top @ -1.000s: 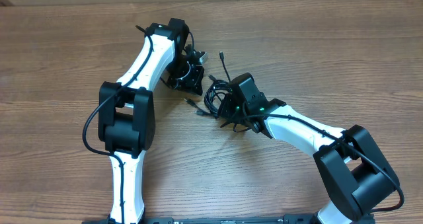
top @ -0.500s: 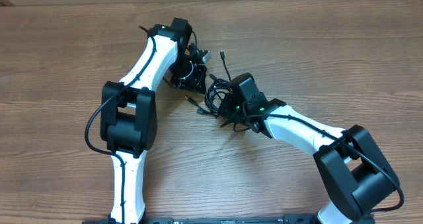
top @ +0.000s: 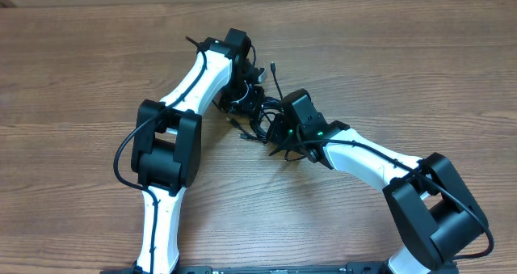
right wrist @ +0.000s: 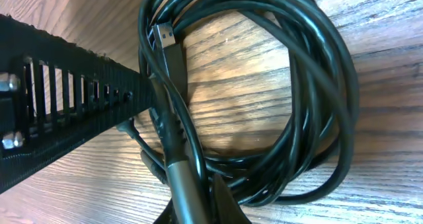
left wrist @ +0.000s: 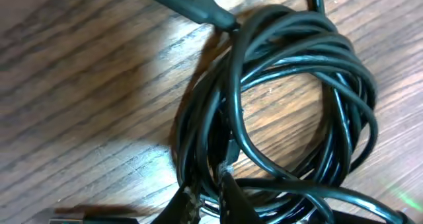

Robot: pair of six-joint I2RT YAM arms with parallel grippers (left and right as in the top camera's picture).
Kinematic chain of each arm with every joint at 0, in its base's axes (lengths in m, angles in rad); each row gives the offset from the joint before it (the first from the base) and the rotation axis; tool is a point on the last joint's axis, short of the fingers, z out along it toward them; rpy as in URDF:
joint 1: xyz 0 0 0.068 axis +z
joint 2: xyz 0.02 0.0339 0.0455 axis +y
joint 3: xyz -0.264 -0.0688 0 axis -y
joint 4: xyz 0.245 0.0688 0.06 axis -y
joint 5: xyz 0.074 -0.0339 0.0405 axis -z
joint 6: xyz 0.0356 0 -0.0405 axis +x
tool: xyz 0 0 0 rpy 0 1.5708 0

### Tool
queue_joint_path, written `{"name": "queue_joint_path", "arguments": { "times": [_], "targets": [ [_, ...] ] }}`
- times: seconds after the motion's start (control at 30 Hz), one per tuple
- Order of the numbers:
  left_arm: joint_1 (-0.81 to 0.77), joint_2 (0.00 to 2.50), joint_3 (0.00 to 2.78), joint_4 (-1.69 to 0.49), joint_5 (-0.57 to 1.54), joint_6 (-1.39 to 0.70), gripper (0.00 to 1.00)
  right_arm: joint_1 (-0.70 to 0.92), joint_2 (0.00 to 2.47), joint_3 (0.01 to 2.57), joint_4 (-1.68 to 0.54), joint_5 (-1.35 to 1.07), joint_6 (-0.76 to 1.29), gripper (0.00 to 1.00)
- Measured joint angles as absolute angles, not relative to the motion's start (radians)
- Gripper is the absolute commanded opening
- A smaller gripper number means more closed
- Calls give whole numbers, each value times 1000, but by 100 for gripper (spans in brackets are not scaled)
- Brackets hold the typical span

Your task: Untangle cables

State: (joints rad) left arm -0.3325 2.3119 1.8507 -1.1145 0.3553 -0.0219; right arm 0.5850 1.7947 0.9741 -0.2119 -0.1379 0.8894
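Black cables (left wrist: 297, 36) coiled on wooden table (left wrist: 79, 85), left tool (left wrist: 208, 201) pinching strand

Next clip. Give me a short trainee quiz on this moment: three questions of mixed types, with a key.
1. True or false: the cables lie stretched out straight across the table.
2. In the right wrist view, the plug tip is: A) a flat silver USB, B) a round jack, C) a two-pin mains plug.
3. Fill in: the cables are bunched in a ____.
Key: 1 false; 2 A; 3 coil.
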Motion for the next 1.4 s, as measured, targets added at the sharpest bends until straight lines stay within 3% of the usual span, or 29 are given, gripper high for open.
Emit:
{"name": "queue_joint_path", "arguments": {
  "times": [0.53,0.73,0.8,0.83,0.87,1.0,1.4],
  "targets": [
    [-339,2312,1823,-1038,332,-73,9,591,1795,974,-229,-154,891,17],
    [-340,2312,1823,-1037,333,-76,15,596,1822,974,-190,-153,893,17],
    [-341,2312,1823,-1037,333,-76,14,598,1825,974,-184,-154,892,15],
    [-341,2312,1823,-1037,333,-76,14,598,1825,974,-184,-154,893,5],
    [-341,2312,1823,-1038,333,-76,13,598,1826,974,-184,-154,892,4],
    [-341,2312,1823,-1039,331,-76,4,598,1826,974,-183,-192,893,4],
    [-341,2312,1823,-1035,313,-76,4,427,1774,974,-194,-589,891,4]
  ]
}}
